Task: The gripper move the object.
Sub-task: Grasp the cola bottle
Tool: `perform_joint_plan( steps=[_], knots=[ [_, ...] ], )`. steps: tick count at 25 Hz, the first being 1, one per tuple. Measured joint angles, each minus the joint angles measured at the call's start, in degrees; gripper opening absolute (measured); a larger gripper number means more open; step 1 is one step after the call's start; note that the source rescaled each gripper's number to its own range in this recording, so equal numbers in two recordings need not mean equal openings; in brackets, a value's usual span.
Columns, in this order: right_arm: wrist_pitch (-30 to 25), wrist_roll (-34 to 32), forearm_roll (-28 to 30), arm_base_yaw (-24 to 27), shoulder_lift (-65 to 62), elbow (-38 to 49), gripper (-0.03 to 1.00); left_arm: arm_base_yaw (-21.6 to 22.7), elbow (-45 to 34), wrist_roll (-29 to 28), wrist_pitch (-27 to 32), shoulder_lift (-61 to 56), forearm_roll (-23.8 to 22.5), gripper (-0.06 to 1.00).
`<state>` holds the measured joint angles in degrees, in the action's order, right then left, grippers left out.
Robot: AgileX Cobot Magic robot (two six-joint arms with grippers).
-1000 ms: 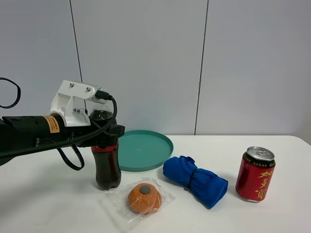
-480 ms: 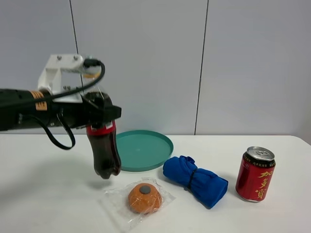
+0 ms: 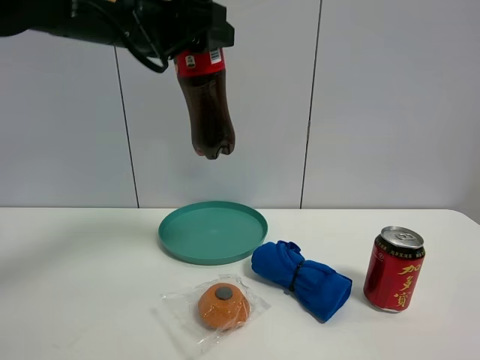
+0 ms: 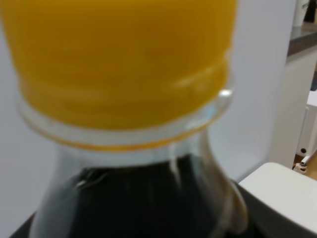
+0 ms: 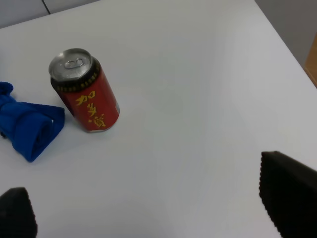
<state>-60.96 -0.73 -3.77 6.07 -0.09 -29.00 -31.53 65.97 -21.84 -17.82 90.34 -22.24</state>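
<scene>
Left gripper (image 3: pixel 201 34) is clenched on the upper part of the bottle (image 3: pixel 205 105), gripping just above the red label and holding it high in the air, slightly tilted, over the green plate (image 3: pixel 213 231) and well clear of the table (image 3: pixel 75 300). Dark cola fills the bottle up to the neck, as the left wrist view shows below the yellow-orange cap (image 4: pixel 119 59). The plate lies flat on the table. A round bun (image 3: pixel 222 306) is sealed in a clear wrapper in front of the plate. The red can (image 3: pixel 394 268) stands upright with its top closed, near a rolled blue cloth (image 3: pixel 300 279). In the high view the cap and most of the left arm are cut off by the top edge. The left wrist view is blurred and shows only dark bits of the fingers at the lower edge. Right gripper (image 5: pixel 153 210) shows only two dark fingertips (image 5: pixel 290 198) set wide apart over bare table with nothing between them, near the can (image 5: pixel 84 91); the cloth (image 5: pixel 27 126) is partly cut off there. Half a second ago the bottle hung just above the table, left of the plate and near the bun; it is now much higher and further toward the plate.
</scene>
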Motion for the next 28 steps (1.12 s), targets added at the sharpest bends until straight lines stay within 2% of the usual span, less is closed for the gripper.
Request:
perform_joint_plan(
  steps=[5,17,28],
  knots=[
    [0.0,0.0,0.0,0.0,0.0,0.0,1.0,-1.91,9.38,0.0,4.78,6.98,0.0,0.04],
    [0.0,0.0,0.0,0.0,0.0,0.0,1.0,-3.15,24.82,0.0,5.2,25.08,0.0,0.04],
    [0.0,0.0,0.0,0.0,0.0,0.0,1.0,-5.66,27.93,-0.24,-0.01,37.82,-1.78,0.04]
  ],
)
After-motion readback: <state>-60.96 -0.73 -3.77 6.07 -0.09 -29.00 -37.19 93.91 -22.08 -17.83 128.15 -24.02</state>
